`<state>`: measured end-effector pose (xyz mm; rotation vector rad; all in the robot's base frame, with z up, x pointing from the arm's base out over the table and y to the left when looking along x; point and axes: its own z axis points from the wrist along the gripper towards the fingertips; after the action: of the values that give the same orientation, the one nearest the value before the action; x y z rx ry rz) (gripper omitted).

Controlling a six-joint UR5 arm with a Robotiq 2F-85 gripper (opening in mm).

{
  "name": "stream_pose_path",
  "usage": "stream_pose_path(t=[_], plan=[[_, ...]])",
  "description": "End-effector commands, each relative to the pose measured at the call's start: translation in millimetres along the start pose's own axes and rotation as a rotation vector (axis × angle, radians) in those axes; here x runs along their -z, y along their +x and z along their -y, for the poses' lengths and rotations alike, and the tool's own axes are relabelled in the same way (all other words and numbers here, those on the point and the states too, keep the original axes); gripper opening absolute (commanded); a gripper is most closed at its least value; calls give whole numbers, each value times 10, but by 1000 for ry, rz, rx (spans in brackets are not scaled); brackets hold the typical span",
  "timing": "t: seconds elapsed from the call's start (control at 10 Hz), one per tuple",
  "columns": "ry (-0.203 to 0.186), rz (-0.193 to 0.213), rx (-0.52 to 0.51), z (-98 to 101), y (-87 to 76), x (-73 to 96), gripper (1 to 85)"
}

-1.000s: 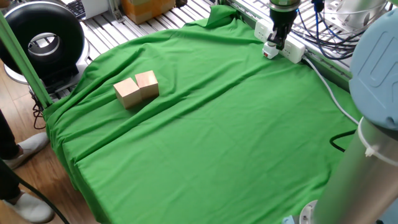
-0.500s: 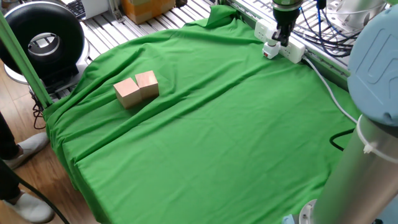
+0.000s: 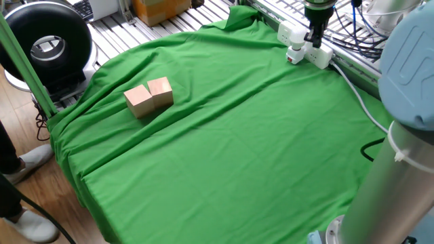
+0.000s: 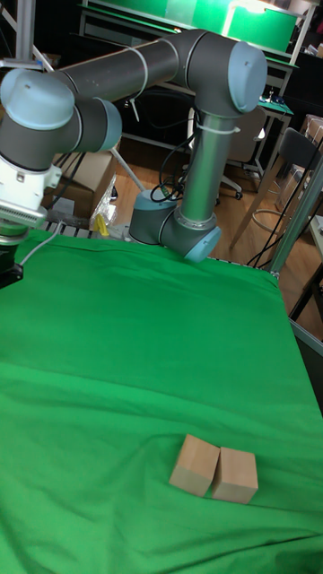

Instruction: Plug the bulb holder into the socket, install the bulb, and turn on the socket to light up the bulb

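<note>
The socket [image 3: 324, 55] is a long white power strip at the far right corner of the green cloth, with its white cable [image 3: 359, 98] trailing to the right. A small white piece, the bulb holder [image 3: 294, 54], sits against the strip's near-left side with a reddish spot at its lower end. The bulb is too small to make out apart from it, and nothing there glows. My gripper [image 3: 315, 39] hangs just above the strip, up and to the right of the holder, touching neither. Its dark fingers look narrow. In the tall fixed view the gripper [image 4: 7, 269] is cut off at the left edge.
Two wooden blocks [image 3: 149, 97] [image 4: 215, 468] lie side by side on the cloth's left part. The arm's grey column [image 3: 400, 142] fills the right foreground. A black cable [image 3: 371, 152] lies by it. A black round device [image 3: 47, 44] stands off the table at left.
The gripper has moved away from the white piece at the strip and shifted a little to the right. The piece has stayed where it was.
</note>
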<state>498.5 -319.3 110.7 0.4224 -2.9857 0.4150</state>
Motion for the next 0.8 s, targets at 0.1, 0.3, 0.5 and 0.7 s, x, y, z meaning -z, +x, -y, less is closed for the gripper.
stream_pose_path(t=[0.1, 0.3, 0.5, 0.7], plan=[[-13, 25, 2, 189, 46, -5, 10], [18, 64, -25, 322, -15, 10, 93], [-18, 77, 4, 271, -27, 2, 543], [24, 124, 14, 375, -131, 19, 600]])
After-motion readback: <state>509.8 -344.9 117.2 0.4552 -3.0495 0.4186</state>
